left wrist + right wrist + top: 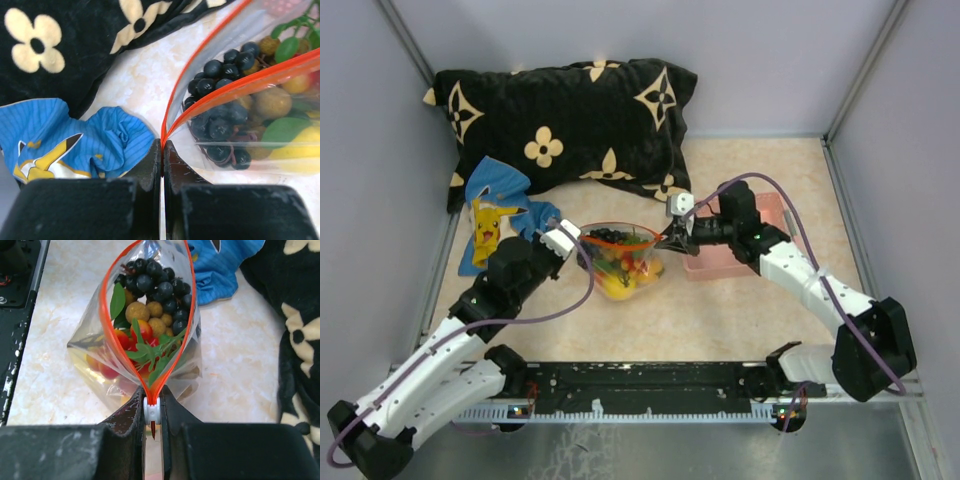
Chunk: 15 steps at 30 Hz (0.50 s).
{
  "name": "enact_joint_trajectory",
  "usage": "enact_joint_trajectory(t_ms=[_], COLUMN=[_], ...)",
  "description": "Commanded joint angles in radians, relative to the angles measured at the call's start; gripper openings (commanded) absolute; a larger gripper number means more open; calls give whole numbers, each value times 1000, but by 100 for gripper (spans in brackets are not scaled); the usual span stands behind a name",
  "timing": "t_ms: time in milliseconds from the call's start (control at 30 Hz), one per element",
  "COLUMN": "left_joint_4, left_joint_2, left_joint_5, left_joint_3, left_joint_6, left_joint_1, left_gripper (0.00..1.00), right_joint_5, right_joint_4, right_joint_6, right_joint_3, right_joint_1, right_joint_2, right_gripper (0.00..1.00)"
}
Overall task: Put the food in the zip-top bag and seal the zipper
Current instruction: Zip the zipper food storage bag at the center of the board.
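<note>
The clear zip-top bag [620,262] stands on the table between both arms with its mouth gaping. Inside lies the food [150,315]: dark berries, tan balls, red and yellow fruits, green leaves. My left gripper [163,145] is shut on the left end of the orange-red zipper [240,80], where its two strips meet. My right gripper [152,402] is shut on the white slider [152,411] at the zipper's [106,330] right end. In the top view the left gripper [582,243] and right gripper [665,240] hold the mouth's opposite ends.
A black pillow with cream flowers [570,120] lies at the back. A blue cartoon-print cloth [495,205] is crumpled just left of the bag. A pink basket [740,255] sits under the right arm. Grey walls close in both sides.
</note>
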Motion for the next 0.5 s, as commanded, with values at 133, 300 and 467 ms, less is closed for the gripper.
enact_joint_trajectory(t_ms=[133,300,467], left_joint_4=[107,38,-71], left_joint_2=[28,44,52], left_joint_5=[90,223,354], left_joint_3=[21,116,259], left_joint_6=[9,22,29], left_joint_1=[108,107,108], left_gripper=[7,38,59], right_joint_5=[199,268,290], right_joint_4=[-109,-116,-95], right_joint_6=[37,100,142], right_joint_3=[91,143,158], right_joint_1=[68,101,106], right_joint_2=[-27,13,2], right_gripper=[0,0,0])
